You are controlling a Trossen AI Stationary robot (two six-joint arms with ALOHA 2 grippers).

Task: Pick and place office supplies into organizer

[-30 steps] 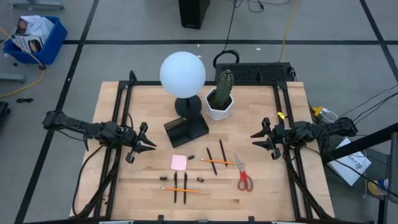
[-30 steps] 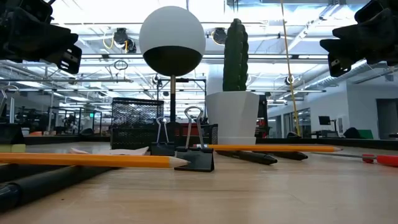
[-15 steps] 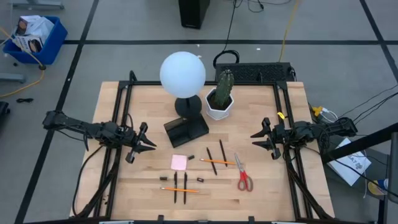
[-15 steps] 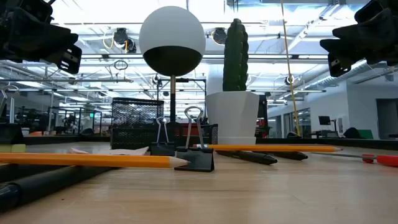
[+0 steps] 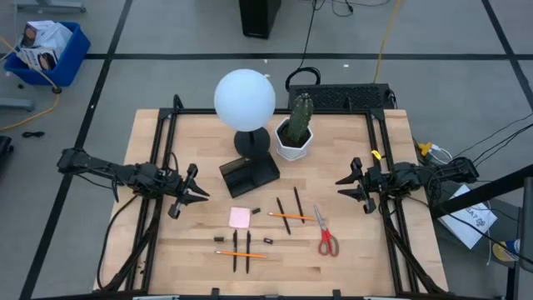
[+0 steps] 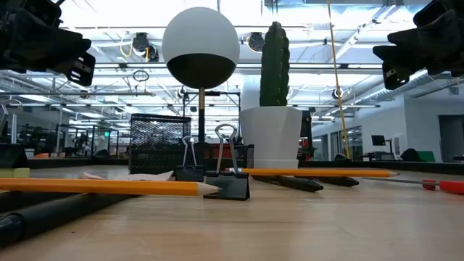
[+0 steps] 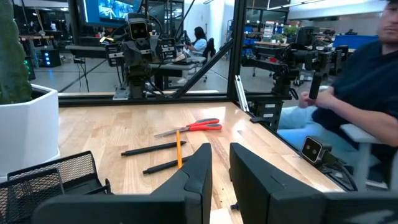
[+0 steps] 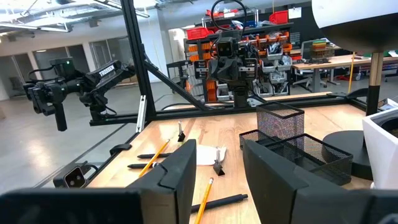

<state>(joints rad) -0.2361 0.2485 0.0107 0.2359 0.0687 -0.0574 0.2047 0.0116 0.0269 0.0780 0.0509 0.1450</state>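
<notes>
Nothing is held yet, so the step in hand is the first reach.

The left gripper (image 5: 196,194) hovers at the 9 o'clock side of the table, its jaws nearly clenched with only a narrow gap and nothing between them. It should open them wider before it comes down.

The organizer (image 5: 249,175) stands near the table's centre, just at 6 o'clock of the lamp base (image 5: 251,142). The supplies lie at 6 o'clock of the organizer.

The pink sticky-note pad (image 5: 240,217) is the closest to the left gripper, so I think it is a good first pick, but it lies flat and may slip. Near it, two black pens (image 5: 241,250) point toward 12 o'clock, and an orange pencil (image 5: 241,253) lies across them, its long axis from 9 to 3 o'clock. The jaws should close across the thin body, not along it.

A second pencil (image 5: 291,217) also runs from 9 to 3 o'clock, over two more pens (image 5: 289,208) that lean to 11 o'clock.

The red scissors (image 5: 325,232) have handles at 6 o'clock and blades pointing near 11 o'clock.

The right gripper (image 5: 345,189) waits at 3 o'clock, jaws released and empty.
</notes>
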